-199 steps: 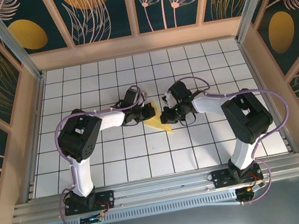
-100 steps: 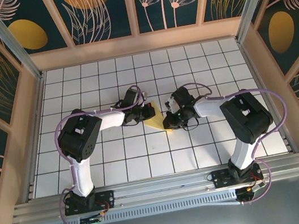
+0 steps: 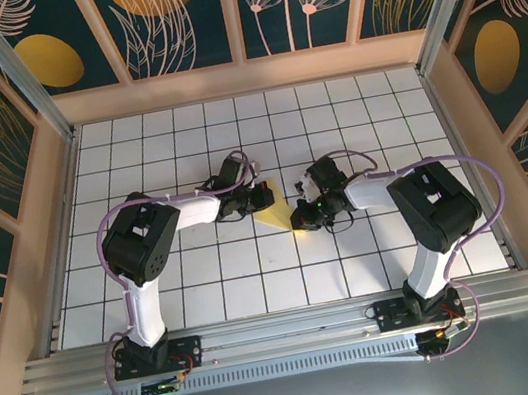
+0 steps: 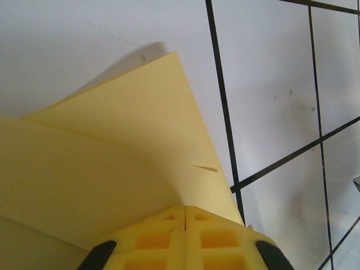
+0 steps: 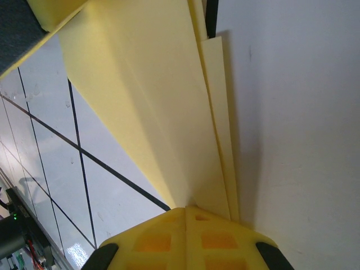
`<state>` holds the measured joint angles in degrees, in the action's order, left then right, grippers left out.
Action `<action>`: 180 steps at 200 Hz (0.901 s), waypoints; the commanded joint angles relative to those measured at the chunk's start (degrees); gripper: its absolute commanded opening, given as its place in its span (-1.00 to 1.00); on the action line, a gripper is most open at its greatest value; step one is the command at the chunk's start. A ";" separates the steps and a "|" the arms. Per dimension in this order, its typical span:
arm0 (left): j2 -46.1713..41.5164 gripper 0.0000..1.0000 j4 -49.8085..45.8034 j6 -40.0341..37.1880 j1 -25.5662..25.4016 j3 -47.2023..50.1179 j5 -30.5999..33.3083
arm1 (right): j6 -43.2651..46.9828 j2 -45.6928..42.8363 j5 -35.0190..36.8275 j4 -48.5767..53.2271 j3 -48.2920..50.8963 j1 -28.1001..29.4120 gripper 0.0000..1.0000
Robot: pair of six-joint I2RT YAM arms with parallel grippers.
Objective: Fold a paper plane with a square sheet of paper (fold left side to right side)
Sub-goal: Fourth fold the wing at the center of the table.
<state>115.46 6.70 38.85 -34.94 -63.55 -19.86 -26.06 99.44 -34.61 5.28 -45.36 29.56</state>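
The pale-yellow paper (image 3: 276, 218) lies mid-table as a narrow, pointed, layered fold, lying between the two grippers. My left gripper (image 3: 264, 195) is shut, its tips pressed down on the far part of the paper. In the left wrist view its closed yellow fingers (image 4: 184, 211) meet at a crease in the paper (image 4: 129, 140). My right gripper (image 3: 300, 220) is shut too, pressing on the near right end. In the right wrist view its gripper (image 5: 185, 211) sits at the end of the stacked folded layers of the paper (image 5: 152, 95).
The white grid-tiled table (image 3: 353, 122) is walled by wooden rails on three sides. The left gripper's yellow finger (image 5: 53, 11) shows at the top left of the right wrist view, close over the paper. Both arms' elbows flank the paper.
My right gripper has slid along the paper towards its near end, staying shut. The left gripper has held still on the paper.
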 commanded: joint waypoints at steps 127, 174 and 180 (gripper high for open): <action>1.57 -1.00 -3.72 0.46 0.24 0.53 3.95 | -0.64 -8.11 -1.71 1.91 10.91 -1.53 -1.00; 1.17 -1.00 -3.01 0.60 0.23 0.81 3.26 | 0.90 -12.92 -3.33 4.82 3.09 -3.18 -1.00; 1.09 -1.00 -3.01 0.63 0.22 0.80 3.25 | 0.65 -12.25 -3.71 3.77 2.28 -3.18 -1.00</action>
<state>115.46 6.83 38.89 -35.00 -63.55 -19.20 -25.89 88.18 -36.56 8.47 -38.72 27.05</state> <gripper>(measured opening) 0.055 0.052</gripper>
